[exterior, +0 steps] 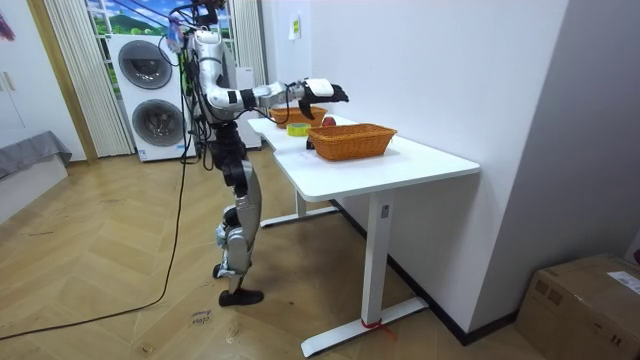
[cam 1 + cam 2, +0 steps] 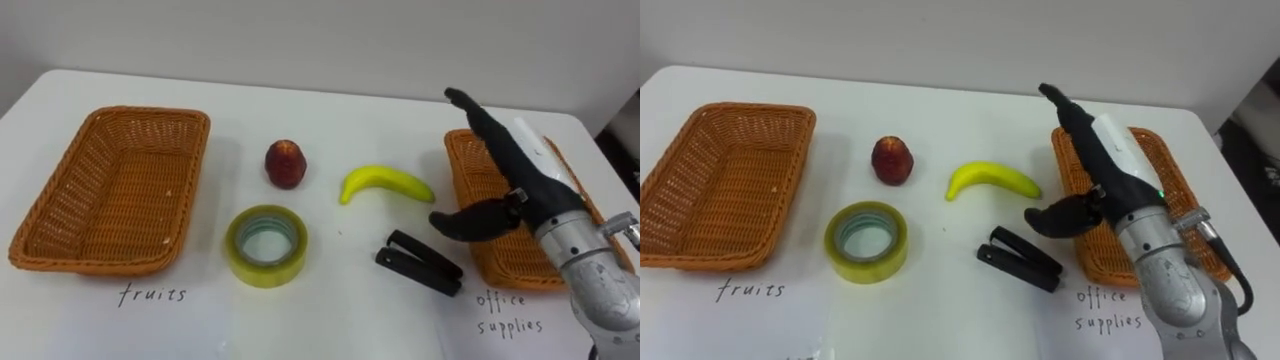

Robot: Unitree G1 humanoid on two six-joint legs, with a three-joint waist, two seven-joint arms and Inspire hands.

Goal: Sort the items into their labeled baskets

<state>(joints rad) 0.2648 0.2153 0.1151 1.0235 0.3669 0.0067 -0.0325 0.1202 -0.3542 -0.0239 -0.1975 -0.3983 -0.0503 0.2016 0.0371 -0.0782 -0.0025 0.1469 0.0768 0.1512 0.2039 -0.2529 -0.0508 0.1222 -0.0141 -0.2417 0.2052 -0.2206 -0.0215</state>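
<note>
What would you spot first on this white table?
The robot's right hand catches the eye first, open with straight fingers, raised over the right basket. Next come the bright things in the middle of the table: a yellow banana, a red fruit to its left, and a roll of tape in front of that fruit. The big left basket is empty.

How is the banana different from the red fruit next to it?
The banana is yellow; the red fruit is dark red. The banana is long and curved; the red fruit is round. The banana lies further to the robot's right than the red fruit. Both rest directly on the white table.
</note>
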